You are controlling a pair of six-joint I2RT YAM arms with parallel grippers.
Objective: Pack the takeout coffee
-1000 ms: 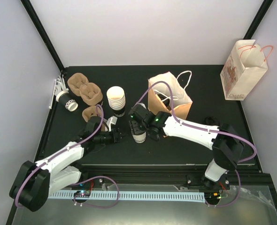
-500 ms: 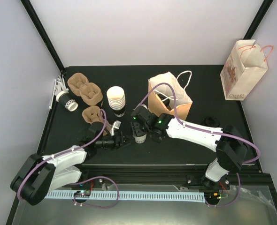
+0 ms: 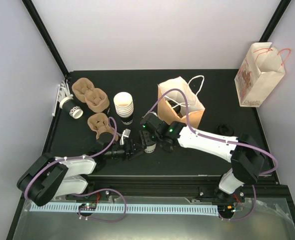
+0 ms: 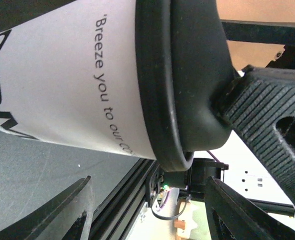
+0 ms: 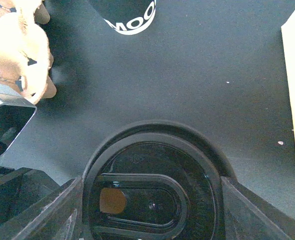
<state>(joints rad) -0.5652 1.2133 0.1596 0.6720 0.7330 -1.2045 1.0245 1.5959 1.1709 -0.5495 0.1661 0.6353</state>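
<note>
Likely a robotics lab: plain white enclosure walls [image 3: 162, 30], black frame rails [image 3: 45, 35], black test table [image 3: 227, 95].

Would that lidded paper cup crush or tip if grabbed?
The cup is thin paper, so a hard squeeze would probably dent it. Its black lid looks stiffer. Tapering toward its base, it may tip if pushed.
</note>
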